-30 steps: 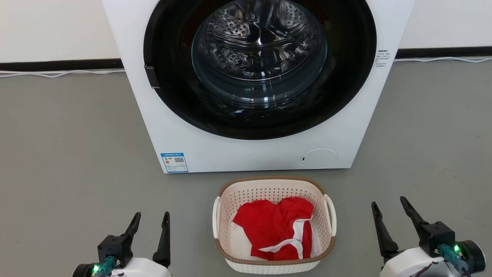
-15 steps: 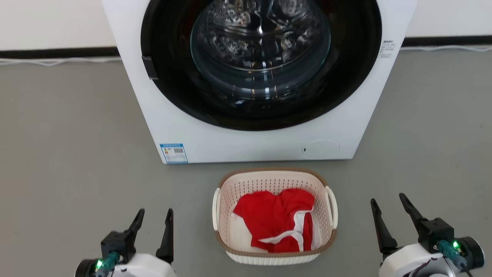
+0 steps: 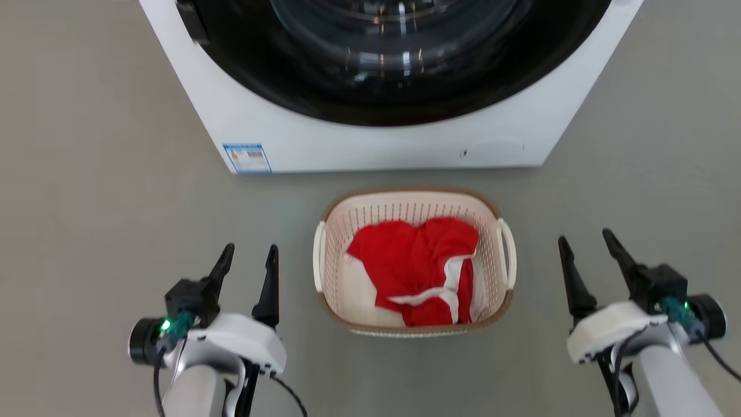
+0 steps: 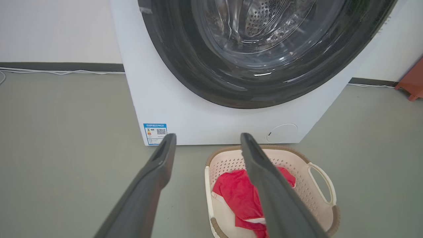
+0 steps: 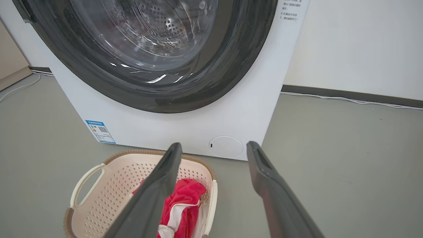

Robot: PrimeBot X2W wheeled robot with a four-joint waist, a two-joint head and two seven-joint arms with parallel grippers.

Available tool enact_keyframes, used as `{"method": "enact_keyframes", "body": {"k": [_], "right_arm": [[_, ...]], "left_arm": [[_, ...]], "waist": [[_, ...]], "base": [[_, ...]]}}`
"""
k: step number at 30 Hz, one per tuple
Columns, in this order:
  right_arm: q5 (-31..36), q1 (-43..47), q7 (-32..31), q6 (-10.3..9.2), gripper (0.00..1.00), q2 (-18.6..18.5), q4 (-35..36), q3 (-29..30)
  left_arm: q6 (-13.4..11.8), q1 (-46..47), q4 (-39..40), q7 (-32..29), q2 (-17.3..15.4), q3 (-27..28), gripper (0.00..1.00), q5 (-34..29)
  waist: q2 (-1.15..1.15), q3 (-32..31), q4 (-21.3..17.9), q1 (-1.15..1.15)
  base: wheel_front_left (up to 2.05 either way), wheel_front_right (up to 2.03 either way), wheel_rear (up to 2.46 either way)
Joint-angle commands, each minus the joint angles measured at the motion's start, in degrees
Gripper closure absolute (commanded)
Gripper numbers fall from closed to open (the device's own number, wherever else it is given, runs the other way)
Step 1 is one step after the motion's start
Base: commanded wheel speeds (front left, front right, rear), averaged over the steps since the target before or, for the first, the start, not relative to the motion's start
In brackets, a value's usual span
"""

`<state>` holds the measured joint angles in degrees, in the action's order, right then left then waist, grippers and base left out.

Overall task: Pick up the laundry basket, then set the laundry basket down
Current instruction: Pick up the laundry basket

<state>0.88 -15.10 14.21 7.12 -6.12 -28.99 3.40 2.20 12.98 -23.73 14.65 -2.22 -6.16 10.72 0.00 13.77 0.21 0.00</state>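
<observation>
Laundry basket (image 3: pixel 336 243) sits at frame centre on the floor (image 3: pixel 87 174); left gripper (image 3: pixel 250 248) lower left and right gripper (image 3: pixel 583 236) lower right stand spread wide, both empty.

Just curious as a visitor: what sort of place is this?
Probably a laundry area: a white washing machine stands on a grey floor, with a laundry basket holding red clothing in front.

Surfaces: laundry basket (image 3: pixel 405 209) of smooth, semi-matt cream plastic, perforated, its rim moulded in a brown woven-look texture, holding a red garment (image 3: pixel 414 260) of soft creased cloth with white trim; washing machine (image 3: pixel 359 145) with a smooth glossy white panel, glossy dark door ring and clear glass over a shiny perforated metal drum (image 4: pixel 264 19) — floor (image 3: pixel 87 174) matt grey.
</observation>
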Motion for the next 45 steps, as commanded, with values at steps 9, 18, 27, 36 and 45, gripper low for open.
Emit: {"method": "enact_keyframes", "body": {"k": [9,18,27,36,45], "right_arm": [[1.2,-11.6,0.8,0.36,0.00,-1.6,-7.9,-2.5],[1.8,-18.7,0.8,0.36,0.00,-3.1,-13.9,-5.2],[1.9,-24.4,0.8,0.36,0.00,-4.2,-17.1,-6.7],[2.3,-27.0,0.8,0.36,0.00,-4.5,-17.0,-7.0],[2.2,-28.4,0.8,0.36,0.00,-4.2,-16.4,-7.2]], "left_arm": [[-3.3,11.4,-7.6,0.3,-0.7,-3.6,0.00,4.4],[-5.3,19.1,-14.7,0.3,-0.7,-7.9,0.00,8.7],[-6.4,27.5,-18.7,0.3,-0.7,-12.2,0.00,12.5],[-7.4,32.0,-20.5,0.3,-0.7,-13.2,0.00,13.8],[-7.3,34.4,-21.4,0.3,-0.7,-12.6,0.00,12.3]], "waist": [[0.00,13.7,-0.2,0.00],[0.00,21.4,0.4,0.00],[0.00,29.0,0.5,0.00],[0.00,33.4,0.3,0.00],[0.00,36.9,-0.4,0.00]], "base": [[0.00,0.00,0.00],[0.00,0.00,0.00],[0.00,0.00,0.00],[0.00,0.00,0.00],[0.00,0.00,0.00]]}}
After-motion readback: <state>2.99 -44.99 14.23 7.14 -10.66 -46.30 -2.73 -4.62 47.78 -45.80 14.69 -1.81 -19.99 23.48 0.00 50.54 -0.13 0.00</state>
